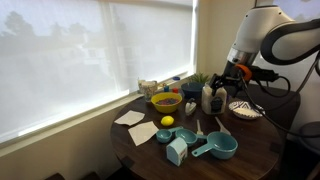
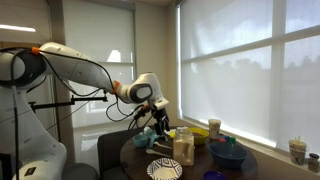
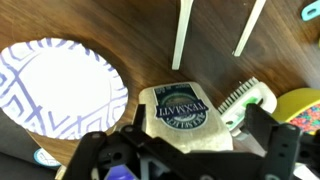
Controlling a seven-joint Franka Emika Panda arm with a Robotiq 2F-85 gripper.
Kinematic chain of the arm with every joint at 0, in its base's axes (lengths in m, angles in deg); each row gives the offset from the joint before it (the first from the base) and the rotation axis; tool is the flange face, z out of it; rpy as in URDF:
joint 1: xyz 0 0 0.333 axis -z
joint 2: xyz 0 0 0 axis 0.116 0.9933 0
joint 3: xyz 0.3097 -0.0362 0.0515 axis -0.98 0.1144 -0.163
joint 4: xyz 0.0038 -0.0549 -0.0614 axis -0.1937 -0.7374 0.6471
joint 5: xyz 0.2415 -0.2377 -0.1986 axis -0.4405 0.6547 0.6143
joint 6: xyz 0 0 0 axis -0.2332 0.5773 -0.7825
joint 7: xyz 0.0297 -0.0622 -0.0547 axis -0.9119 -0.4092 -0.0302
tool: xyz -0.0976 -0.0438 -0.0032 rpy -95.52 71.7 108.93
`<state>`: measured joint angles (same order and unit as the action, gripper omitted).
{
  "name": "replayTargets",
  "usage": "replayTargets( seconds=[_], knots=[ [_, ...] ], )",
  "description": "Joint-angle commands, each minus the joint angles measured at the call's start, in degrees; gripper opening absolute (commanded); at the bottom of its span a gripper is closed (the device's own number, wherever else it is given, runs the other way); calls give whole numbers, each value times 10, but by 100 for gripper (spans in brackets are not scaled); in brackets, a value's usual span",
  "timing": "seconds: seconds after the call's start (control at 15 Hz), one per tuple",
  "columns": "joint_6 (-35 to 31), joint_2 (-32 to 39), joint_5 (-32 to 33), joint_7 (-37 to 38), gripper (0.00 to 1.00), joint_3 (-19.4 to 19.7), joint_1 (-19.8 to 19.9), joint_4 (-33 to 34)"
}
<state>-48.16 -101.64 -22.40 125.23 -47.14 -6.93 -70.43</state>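
Note:
My gripper [image 3: 195, 142] is open, its two black fingers spread wide on either side of a beige Texmati jar [image 3: 185, 112] with a dark navy label. In the wrist view the jar sits between the fingers, and a gap shows beside the right finger. I cannot tell whether either finger touches it. In an exterior view the gripper [image 1: 224, 76] hangs just above the jar [image 1: 212, 98] on the round dark wooden table [image 1: 255, 160]. The jar also shows in an exterior view [image 2: 184, 148], with the gripper [image 2: 160, 118] close beside it.
A blue-patterned white plate [image 3: 55, 95] lies next to the jar. A green-and-white brush [image 3: 245, 98] and two pale sticks [image 3: 183, 35] lie nearby. A yellow bowl [image 1: 165, 101], a lemon [image 1: 167, 121], teal measuring cups [image 1: 222, 147] and napkins [image 1: 143, 132] are also on the table. A window is behind it.

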Motion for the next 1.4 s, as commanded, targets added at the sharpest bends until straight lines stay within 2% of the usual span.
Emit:
replayTargets(
  seconds=[0.0, 0.4, 0.47, 0.6, 0.73, 0.8, 0.87, 1.07, 1.33],
  knots=[
    [26, -27, -37, -56, 100, 13, 1, 33],
    [48, -23, -6, -79, 100, 11, 31, 83],
    [39, -17, -4, -81, 75, 12, 37, 86],
    [36, -9, -6, -95, 66, 15, 46, 91],
    [31, 0, -10, -108, 50, 17, 51, 95],
    [26, 7, -13, -118, 48, 20, 51, 96],
    [20, 14, -21, -128, 52, 25, 50, 97],
    [8, 34, -23, -140, 45, 30, 50, 100],
    [-4, 61, -33, -160, 46, 37, 47, 108]
  ],
)
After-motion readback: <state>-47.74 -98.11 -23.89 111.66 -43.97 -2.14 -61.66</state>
